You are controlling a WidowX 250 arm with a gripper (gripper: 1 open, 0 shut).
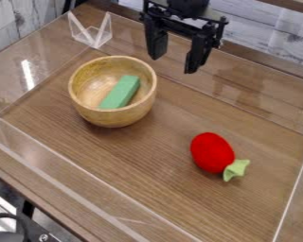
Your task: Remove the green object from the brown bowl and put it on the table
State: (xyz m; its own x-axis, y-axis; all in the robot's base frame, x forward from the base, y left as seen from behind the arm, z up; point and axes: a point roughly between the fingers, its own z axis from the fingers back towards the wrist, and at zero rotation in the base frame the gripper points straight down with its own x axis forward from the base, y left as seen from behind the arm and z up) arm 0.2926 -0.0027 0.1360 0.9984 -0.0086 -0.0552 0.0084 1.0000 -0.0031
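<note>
Above table (167, 118), downward-pointing tool (174, 52), agape

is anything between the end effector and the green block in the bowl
Nothing visible. The open end effector hangs right of and behind the brown bowl; the green block lies uncovered inside, with only the rim around it.

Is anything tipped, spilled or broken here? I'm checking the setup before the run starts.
Nothing stands out. The round light-brown wooden bowl sits upright with the flat green rectangular block lying inside it. The red strawberry-like toy lies on the dark wood-grain table, apart from the bowl.
</note>
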